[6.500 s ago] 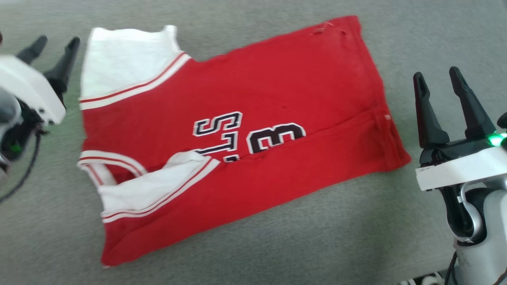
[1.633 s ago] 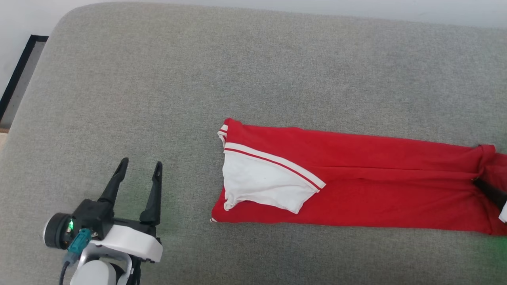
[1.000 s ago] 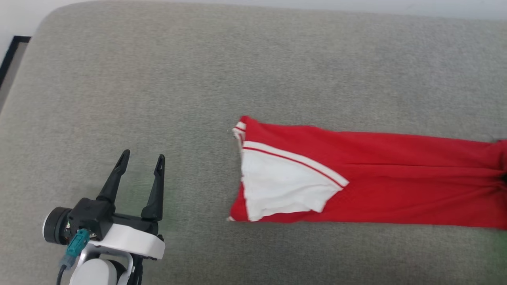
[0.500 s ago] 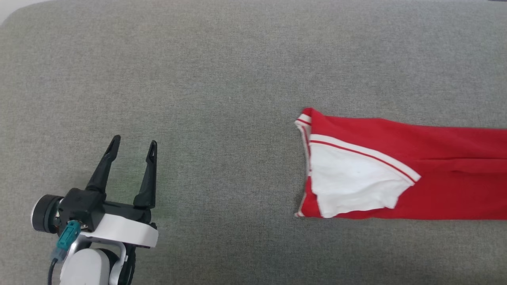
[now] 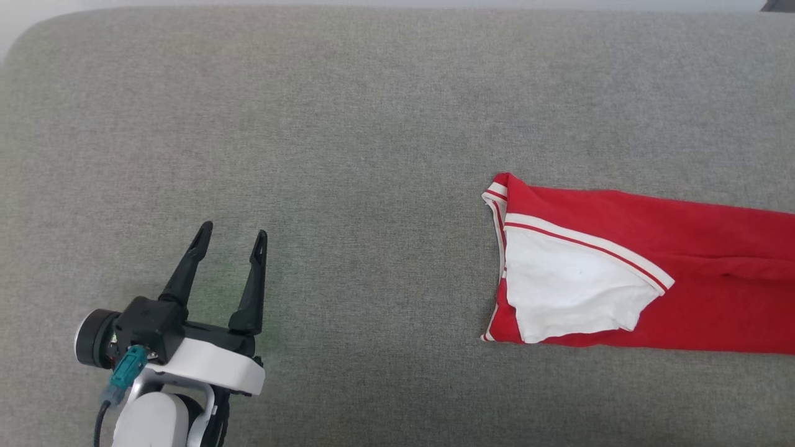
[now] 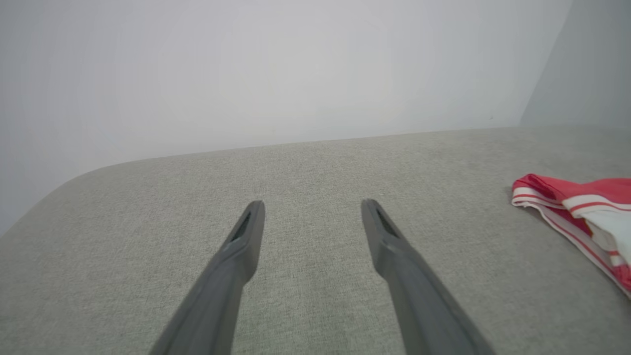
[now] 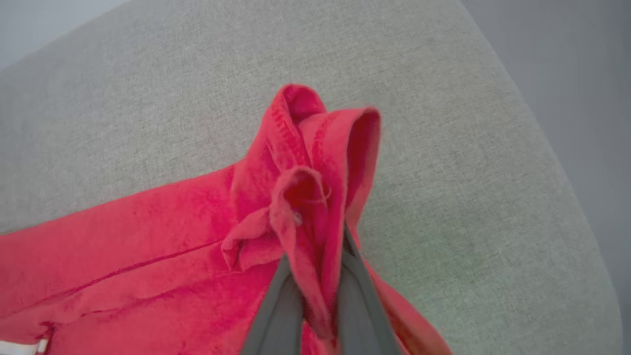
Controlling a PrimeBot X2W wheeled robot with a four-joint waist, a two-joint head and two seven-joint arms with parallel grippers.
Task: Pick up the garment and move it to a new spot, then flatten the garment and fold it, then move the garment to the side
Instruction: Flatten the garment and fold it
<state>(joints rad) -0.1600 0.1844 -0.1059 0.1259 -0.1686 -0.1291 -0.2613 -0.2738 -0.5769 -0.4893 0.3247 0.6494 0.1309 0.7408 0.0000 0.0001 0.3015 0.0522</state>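
Red soft-fabric garment (image 5: 683, 273), a shirt with a white sleeve panel and thin red-and-white striped trim, lay folded into a long narrow band on the grey woven cushion (image 5: 372, 155), at the right of the head view and running off its right edge. At the bunched red hem end, the right gripper (image 7: 315, 286) had its dark fingers pressed together, pinching the fabric. At lower left, the left gripper (image 5: 234, 230) was empty with its jaws spread wide, well apart from the sleeve end.
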